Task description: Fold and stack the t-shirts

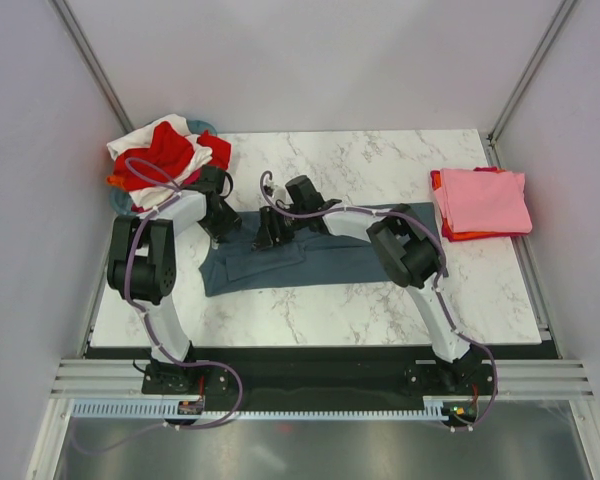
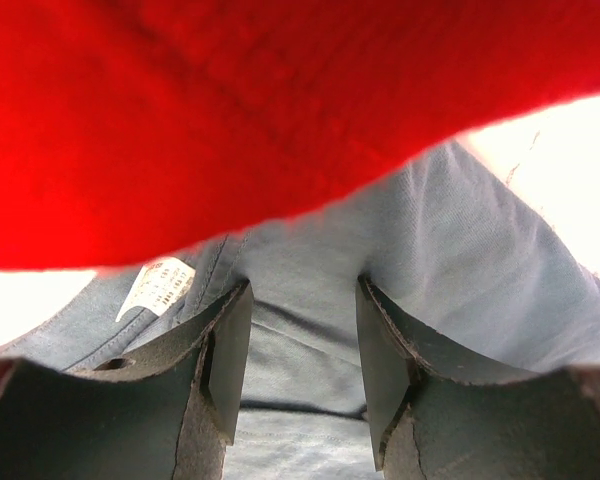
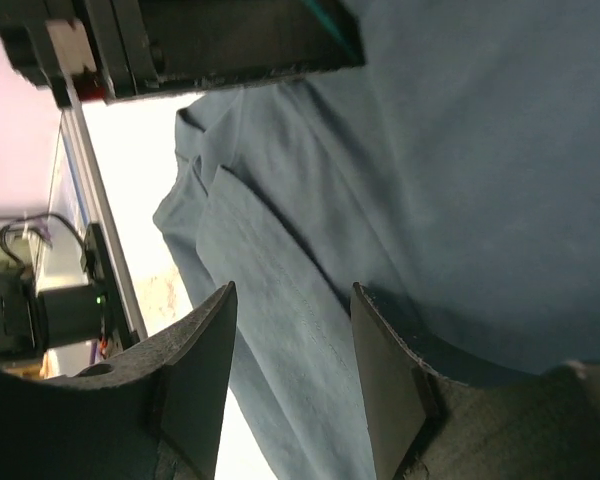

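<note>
A slate blue-grey t-shirt [image 1: 320, 258] lies spread across the middle of the marble table. My left gripper [image 1: 226, 226] stands open over its far left corner. In the left wrist view the fingers [image 2: 230, 350] straddle flat blue-grey cloth [image 2: 300, 340] beside a white label [image 2: 156, 286], gripping nothing. My right gripper [image 1: 266, 240] is just to the right, also open and low over the shirt. The right wrist view shows its fingers [image 3: 385, 380] apart above a stitched hem [image 3: 290, 330]. A folded pink t-shirt [image 1: 483, 198] lies on an orange-red one [image 1: 441, 205] at the right.
A heap of red [image 1: 168, 150] and white [image 1: 132, 145] shirts fills a teal basket [image 1: 123, 207] at the back left. A red shirt [image 2: 230, 110] hangs blurred close over the left wrist camera. Bare marble [image 1: 380, 160] lies behind the blue-grey shirt.
</note>
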`<state>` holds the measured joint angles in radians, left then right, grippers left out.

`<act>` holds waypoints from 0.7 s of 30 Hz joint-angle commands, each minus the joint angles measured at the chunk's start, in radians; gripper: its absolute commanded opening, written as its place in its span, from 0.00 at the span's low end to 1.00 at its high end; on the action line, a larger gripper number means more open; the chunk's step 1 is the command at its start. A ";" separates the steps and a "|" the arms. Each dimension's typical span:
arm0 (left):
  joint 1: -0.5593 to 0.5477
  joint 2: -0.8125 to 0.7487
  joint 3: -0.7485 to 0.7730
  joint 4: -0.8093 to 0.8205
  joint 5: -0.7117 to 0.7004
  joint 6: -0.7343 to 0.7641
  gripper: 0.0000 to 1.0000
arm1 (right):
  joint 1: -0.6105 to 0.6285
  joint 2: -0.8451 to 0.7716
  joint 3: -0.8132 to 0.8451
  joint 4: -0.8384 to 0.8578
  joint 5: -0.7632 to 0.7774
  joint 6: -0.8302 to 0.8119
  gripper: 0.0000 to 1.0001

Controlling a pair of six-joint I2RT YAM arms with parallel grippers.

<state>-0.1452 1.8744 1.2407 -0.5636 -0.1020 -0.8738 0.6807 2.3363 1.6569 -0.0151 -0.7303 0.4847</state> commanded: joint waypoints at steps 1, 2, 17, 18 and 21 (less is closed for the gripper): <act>0.009 0.023 0.034 -0.027 -0.022 0.004 0.54 | 0.003 0.023 0.052 0.017 -0.086 -0.034 0.57; 0.010 0.023 0.036 -0.028 -0.024 0.006 0.54 | 0.003 0.021 0.034 0.018 -0.093 -0.040 0.57; 0.015 0.022 0.045 -0.033 -0.044 0.015 0.54 | 0.003 -0.199 -0.226 0.021 -0.112 -0.103 0.56; 0.013 0.023 0.045 -0.033 -0.042 0.015 0.54 | 0.003 -0.209 -0.230 0.020 -0.106 -0.101 0.57; 0.013 0.025 0.048 -0.033 -0.035 0.016 0.54 | 0.002 -0.226 -0.232 0.018 -0.060 -0.100 0.60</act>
<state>-0.1421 1.8851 1.2564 -0.5800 -0.1028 -0.8734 0.6807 2.1719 1.4334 -0.0097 -0.8215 0.4137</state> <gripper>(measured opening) 0.535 0.589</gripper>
